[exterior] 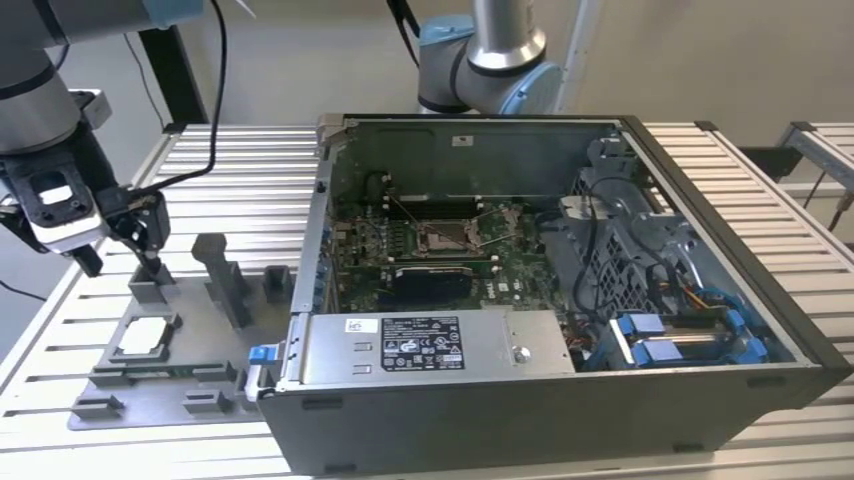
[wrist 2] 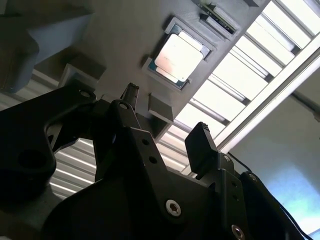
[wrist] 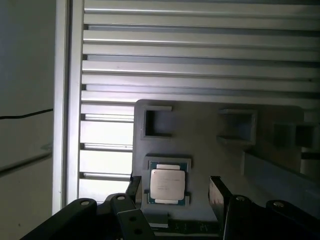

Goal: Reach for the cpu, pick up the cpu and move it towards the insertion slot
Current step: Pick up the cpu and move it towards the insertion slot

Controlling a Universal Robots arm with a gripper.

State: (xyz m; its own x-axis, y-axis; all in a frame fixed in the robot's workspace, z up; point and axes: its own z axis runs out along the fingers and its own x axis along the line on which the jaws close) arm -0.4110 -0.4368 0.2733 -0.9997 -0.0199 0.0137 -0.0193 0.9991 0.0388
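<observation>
Jaws spread, clear of cpu [wrist: 168, 183]; exterior view shows insertion slot [exterior: 447, 236].

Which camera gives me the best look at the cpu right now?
The first wrist view: the cpu faces the camera squarely, seated in its grey fixture. The second wrist view shows the cpu obliquely; the exterior view shows the cpu small, at the exterior view's left.

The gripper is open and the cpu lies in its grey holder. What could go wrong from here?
1. The cpu lies in a framed recess of the grey fixture; the fingers of the open gripper may strike that frame rather than grip the chip's edges.
2. An upright post stands close to the gripper in the exterior view; the arm may bump it.
</observation>
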